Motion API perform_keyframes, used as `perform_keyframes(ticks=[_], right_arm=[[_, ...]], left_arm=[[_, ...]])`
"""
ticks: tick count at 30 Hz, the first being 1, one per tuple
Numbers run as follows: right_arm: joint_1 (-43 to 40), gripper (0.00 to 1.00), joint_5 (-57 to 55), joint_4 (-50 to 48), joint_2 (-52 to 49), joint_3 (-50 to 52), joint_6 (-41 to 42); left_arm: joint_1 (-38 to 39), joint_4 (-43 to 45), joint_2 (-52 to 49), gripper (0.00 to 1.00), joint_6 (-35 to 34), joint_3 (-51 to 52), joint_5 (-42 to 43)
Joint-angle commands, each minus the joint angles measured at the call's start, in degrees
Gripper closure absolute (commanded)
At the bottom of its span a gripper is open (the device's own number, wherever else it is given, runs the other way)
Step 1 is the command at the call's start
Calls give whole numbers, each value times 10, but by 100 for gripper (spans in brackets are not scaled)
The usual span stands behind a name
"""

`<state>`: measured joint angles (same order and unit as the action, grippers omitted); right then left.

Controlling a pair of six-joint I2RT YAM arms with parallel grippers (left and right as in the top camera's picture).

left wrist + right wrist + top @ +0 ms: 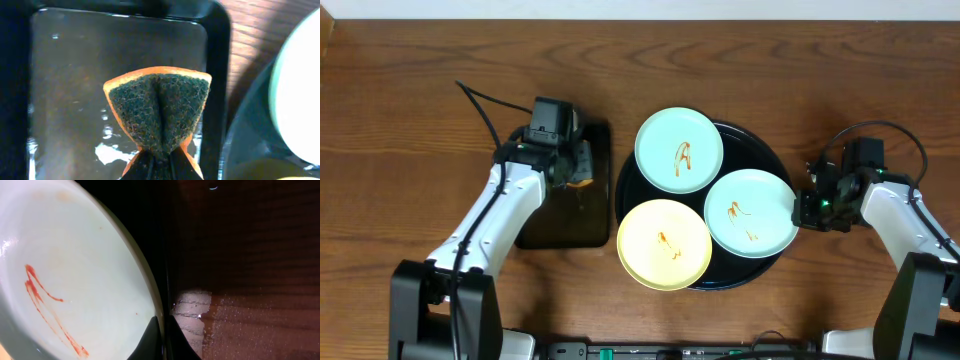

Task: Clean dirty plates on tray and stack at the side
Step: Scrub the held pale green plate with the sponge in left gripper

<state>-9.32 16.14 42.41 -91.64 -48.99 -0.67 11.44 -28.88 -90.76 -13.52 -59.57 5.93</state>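
Wood-grain table (420, 80) bore a glossy round black tray (752, 146) carrying three smeared plates (664, 243).
Above the rectangular tray (560, 222), left gripper (160, 165) pinched a folded green scouring sponge (159, 110); right gripper (162, 330) clamped the rightmost mint plate (80, 255) by its rim.

White arms (500, 215) carry black joints, looping cables (480, 105), black left gripper (161, 167) and right gripper (163, 340).

Three small round plates lie flat and crowded on the round, glossy black tray (626, 188) in front of me. One pale mint plate (679, 150) sits at the far side, a second mint plate (750, 212) on my right, and a pale yellow plate (664, 243) at the near left reaches past the raised rim. Their edges meet at the middle, and each still carries a thin orange-brown sauce squiggle, which shows as reddish streaks on the right-hand plate in my right wrist view.
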Motion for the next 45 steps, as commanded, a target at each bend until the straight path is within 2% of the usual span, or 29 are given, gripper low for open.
perform_keyframes(ticks=[1,10,20,27,33,40,45], right_arm=[[0,99,0,0,-4,5,0],[0,99,0,2,-4,3,22],[0,99,0,2,-4,3,23],[0,99,0,2,-4,3,23],[0,99,0,3,-4,3,23],[0,99,0,2,-4,3,23],[0,99,0,3,-4,3,23]], left_arm=[[27,10,6,93,-3,-29,26],[114,23,6,93,-7,-68,26],[203,101,4,93,-83,-68,29],[274,223,-47,92,-136,-68,138],[317,273,-109,93,-166,-69,179],[376,275,-163,93,-163,-69,189],[419,280,-191,93,-131,-69,189]])
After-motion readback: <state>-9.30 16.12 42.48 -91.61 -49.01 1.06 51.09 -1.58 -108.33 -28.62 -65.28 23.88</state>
